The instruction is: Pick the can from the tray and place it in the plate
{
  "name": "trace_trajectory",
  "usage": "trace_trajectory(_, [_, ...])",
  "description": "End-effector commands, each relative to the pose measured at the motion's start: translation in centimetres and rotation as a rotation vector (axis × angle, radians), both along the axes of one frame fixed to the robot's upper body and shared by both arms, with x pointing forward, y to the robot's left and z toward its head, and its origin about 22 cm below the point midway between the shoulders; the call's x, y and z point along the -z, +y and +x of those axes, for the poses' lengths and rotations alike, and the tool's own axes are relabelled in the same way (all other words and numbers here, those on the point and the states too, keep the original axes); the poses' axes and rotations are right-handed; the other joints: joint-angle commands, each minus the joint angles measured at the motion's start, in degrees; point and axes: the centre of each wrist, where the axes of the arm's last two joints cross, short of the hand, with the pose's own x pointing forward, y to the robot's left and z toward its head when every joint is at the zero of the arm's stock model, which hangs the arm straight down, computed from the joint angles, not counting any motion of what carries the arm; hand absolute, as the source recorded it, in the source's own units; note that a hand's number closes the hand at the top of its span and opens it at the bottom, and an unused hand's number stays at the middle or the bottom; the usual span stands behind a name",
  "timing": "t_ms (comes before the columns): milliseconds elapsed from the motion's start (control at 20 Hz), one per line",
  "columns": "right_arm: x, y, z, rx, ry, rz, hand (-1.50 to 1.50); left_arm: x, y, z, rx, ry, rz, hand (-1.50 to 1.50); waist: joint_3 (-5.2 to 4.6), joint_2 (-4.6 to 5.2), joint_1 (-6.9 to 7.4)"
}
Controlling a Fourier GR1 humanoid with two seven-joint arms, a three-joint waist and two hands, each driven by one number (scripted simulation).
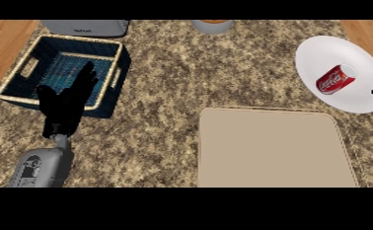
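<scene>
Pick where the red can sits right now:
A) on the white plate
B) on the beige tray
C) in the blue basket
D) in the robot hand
A: the red can lies on its side on the white plate at the right, off the beige tray. The left robot hand is open over the blue basket and holds nothing.

A single head view looks steeply down at the counter (175, 91), fairly near. The tray (273, 147) sits lower right. The plate (320, 51) seemingly runs past the right edge.
</scene>
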Motion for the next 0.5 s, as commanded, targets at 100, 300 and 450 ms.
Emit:
trace_trajectory(100, [-0.6,-1.5,-1.1,-0.188,0.01,0.161,-1.5,-0.4,-0.6,1.2,0.01,-0.018,-0.003,0.0,0.15,0.67,-0.03])
trace_trajectory(300, [-0.6,-2.6,-2.3,-0.152,-0.026,0.165,-1.5,0.1,0.5,0.0,0.001,-0.004,0.004,0.0,0.2,0.56,0.73])
trace_trajectory(450, [-1.3,-3.1,-2.6,-0.142,-0.04,0.163,-1.5,0.2,-0.2,0.2,0.023,-0.01,-0.005,0.0,0.23,0.68,0.7])
